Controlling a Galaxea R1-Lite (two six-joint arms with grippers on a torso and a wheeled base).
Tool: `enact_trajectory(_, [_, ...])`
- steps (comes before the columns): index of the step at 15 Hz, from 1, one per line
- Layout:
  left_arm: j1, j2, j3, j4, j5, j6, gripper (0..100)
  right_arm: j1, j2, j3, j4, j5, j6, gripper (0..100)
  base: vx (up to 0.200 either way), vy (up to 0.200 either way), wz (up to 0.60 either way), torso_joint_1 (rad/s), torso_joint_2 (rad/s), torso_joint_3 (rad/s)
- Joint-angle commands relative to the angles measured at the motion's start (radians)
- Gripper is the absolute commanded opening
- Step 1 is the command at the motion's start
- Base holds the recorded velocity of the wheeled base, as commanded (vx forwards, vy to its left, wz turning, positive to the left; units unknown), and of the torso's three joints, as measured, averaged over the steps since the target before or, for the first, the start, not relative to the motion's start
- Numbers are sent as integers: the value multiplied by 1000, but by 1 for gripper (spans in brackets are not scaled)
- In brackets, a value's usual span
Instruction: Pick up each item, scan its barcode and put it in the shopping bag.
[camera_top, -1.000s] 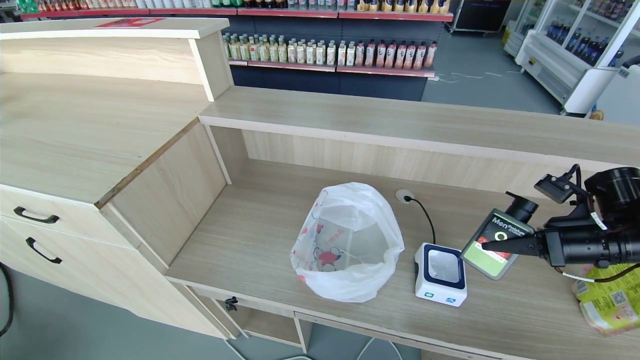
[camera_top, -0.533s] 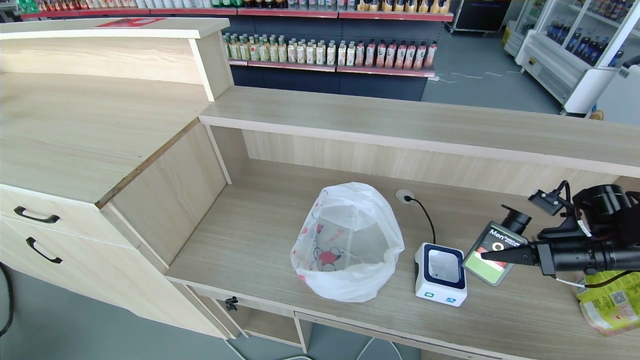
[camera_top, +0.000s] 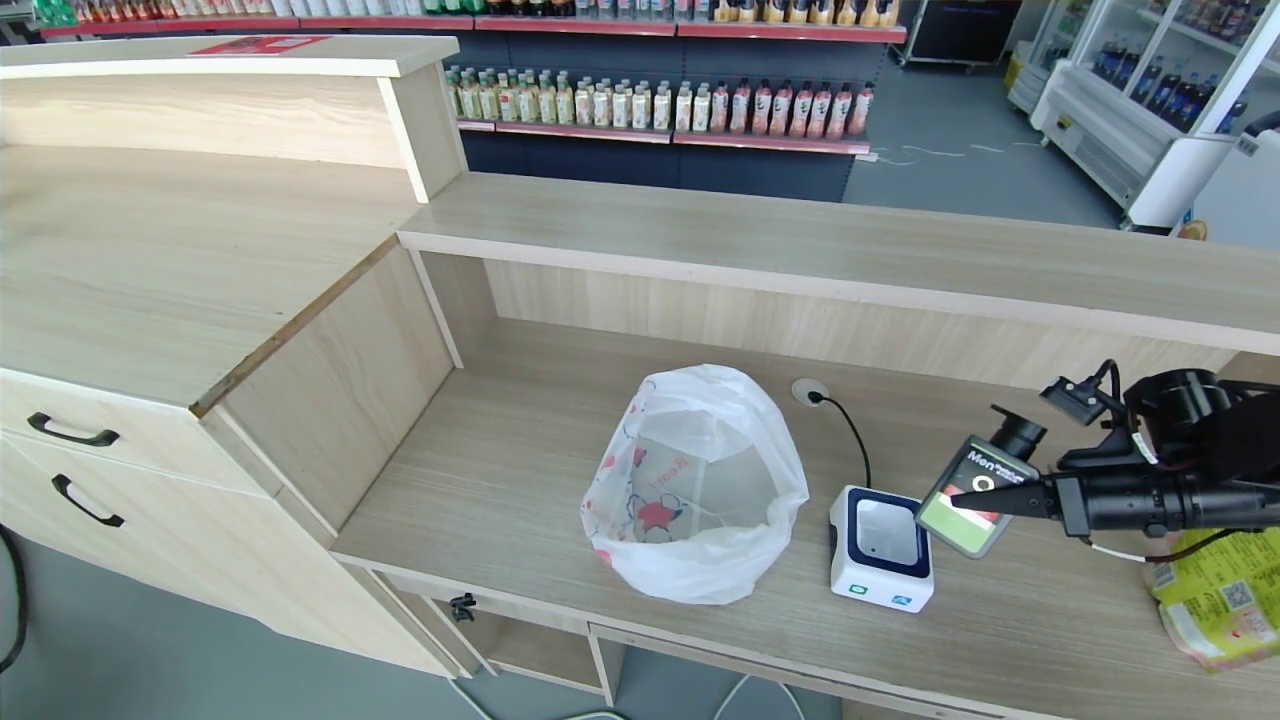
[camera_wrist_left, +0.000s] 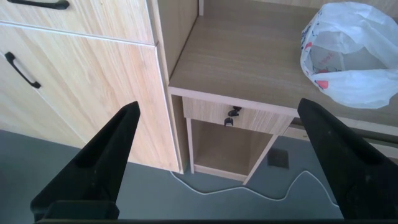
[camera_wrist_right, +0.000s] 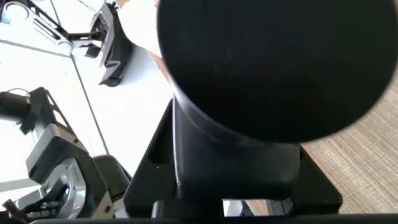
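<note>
Motion — the flat, dark-capped bottle with a green-and-red label (camera_top: 952, 525), pinched tight in the right gripper (camera_top: 975, 497), has dropped leftward, now just beside the white, blue-framed scanner (camera_top: 880, 548) — scanning seems imminent. The left gripper (camera_wrist_left: 219, 106) hangs spread, empty.

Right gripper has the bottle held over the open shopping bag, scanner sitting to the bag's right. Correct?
Not over the bag. In the head view the right gripper holds the bottle beside the scanner, on the side away from the shopping bag. The rest stands: the bag is open and the scanner sits to its right.
</note>
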Motion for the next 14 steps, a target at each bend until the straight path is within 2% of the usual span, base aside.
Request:
enact_trajectory(1, [0, 2, 0, 0, 0, 0, 100, 24, 35, -31, 0, 8, -2, 0, 0, 0, 0, 0, 0, 0])
enact_trajectory(6, [0, 0, 0, 0, 1, 0, 100, 88, 80, -51, -34, 18, -6, 0, 0, 0, 0, 0, 0, 0])
enact_trajectory(14, [0, 2, 0, 0, 1, 0, 100, 105, 117, -78, -65, 17, -6, 0, 0, 0, 0, 0, 0, 0])
